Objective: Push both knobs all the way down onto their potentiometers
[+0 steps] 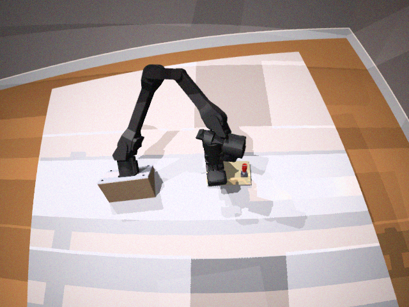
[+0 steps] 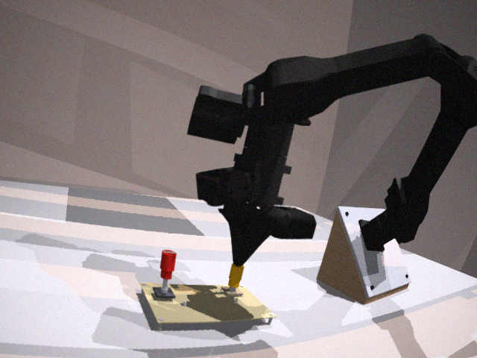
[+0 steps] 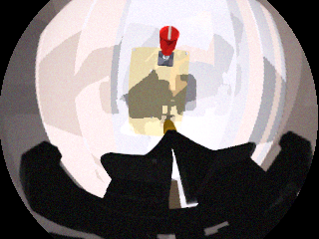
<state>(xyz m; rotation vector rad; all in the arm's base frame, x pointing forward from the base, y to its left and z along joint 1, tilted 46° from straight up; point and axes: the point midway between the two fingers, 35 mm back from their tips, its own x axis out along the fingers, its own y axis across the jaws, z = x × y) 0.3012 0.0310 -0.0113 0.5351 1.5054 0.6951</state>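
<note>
A tan circuit board (image 1: 235, 169) (image 2: 200, 312) (image 3: 148, 70) stands on short legs on the table. A red knob (image 1: 244, 166) (image 2: 168, 263) (image 3: 169, 39) sits high on its shaft above a dark potentiometer (image 2: 163, 292). A yellow knob (image 2: 235, 275) (image 3: 169, 125) stands on the board's other potentiometer, low against it. My gripper (image 2: 239, 262) (image 3: 170, 132) is shut with nothing between the fingers. Its closed tips point straight down and rest on top of the yellow knob. In the top view the gripper (image 1: 216, 178) hides the yellow knob.
The arm's wedge-shaped base block (image 1: 127, 188) (image 2: 358, 262) stands on the table a short way from the board. The table has a brown border and a pale raised edge (image 1: 379, 75).
</note>
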